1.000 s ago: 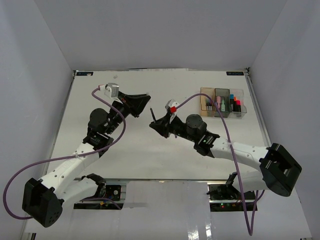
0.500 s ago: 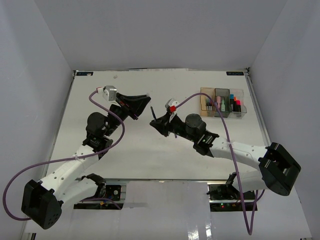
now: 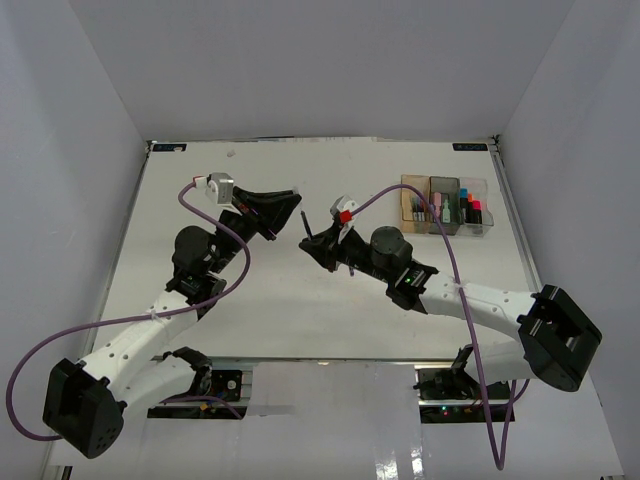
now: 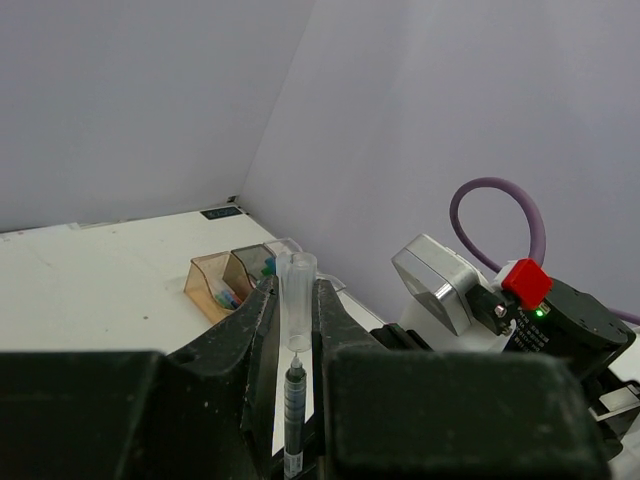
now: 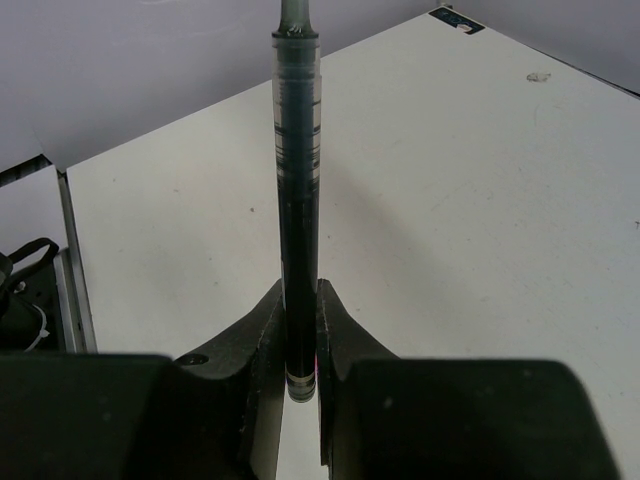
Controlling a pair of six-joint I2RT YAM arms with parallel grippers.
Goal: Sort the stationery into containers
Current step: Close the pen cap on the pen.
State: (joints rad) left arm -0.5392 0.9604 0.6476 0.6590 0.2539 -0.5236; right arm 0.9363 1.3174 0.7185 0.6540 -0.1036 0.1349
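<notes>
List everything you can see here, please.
bins: three, amber, grey and clear, in a row at the table's far right
markers: several, pink, mint, blue, inside the bins; exact count unclear
pen: one, dark, in the right gripper
table: one, white, under everything
cables: two, purple, one along each arm
arms: two, white and black, at the near edge
grippers: two, black, the left shut on a clear cap, the right on a pen

My white desk (image 3: 300, 320) sits boxed by plain grey walls (image 3: 320, 70) along its far, left and right edges, evenly lit.
</notes>
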